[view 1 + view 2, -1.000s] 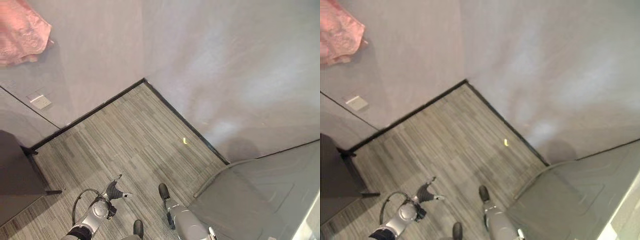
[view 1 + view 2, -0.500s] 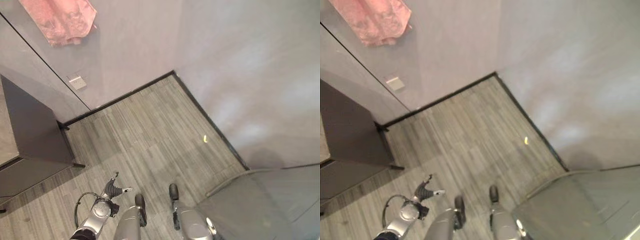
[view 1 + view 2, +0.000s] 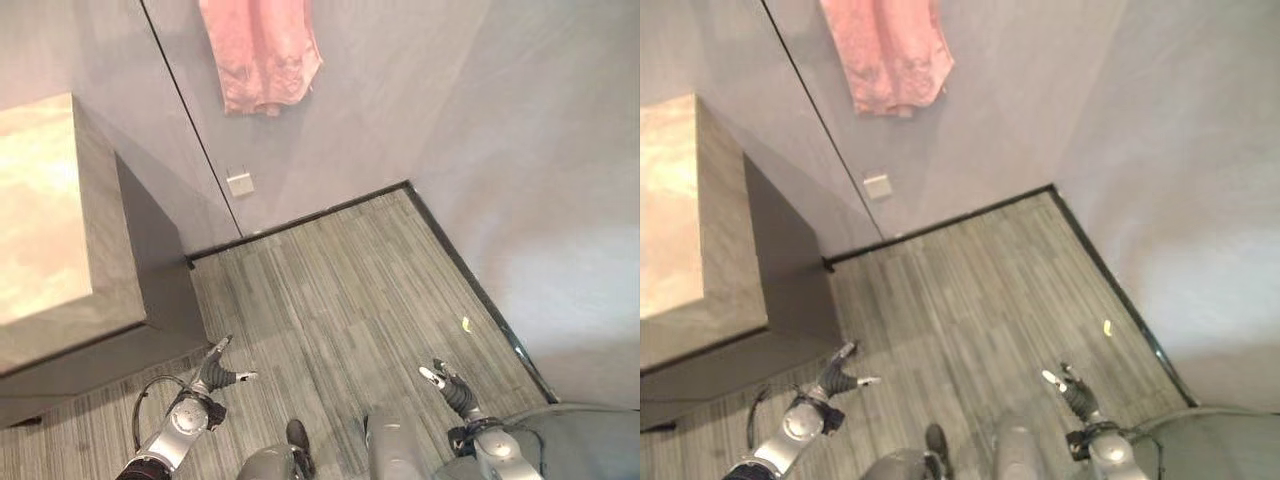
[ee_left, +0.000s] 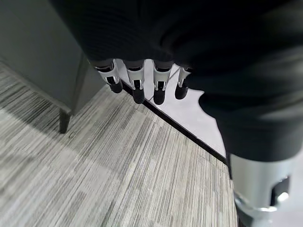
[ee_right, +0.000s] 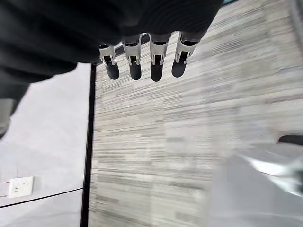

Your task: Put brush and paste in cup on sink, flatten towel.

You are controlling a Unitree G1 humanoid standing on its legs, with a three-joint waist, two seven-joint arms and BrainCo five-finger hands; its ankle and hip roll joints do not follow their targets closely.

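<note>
A pink towel hangs bunched on the grey wall at the top of the view. My left hand hangs low at the lower left over the striped floor, fingers relaxed and holding nothing; its fingers show straight in the left wrist view. My right hand hangs at the lower right, also empty, with its fingers straight above the floor in the right wrist view.
A stone-topped counter on a dark cabinet stands at the left. A white wall socket sits below the towel. A small yellow scrap lies on the floor by the right wall. A grey curved surface fills the lower right corner.
The camera has swung left: the counter top and the towel have come further into view. My right hand now shows at the lower right.
</note>
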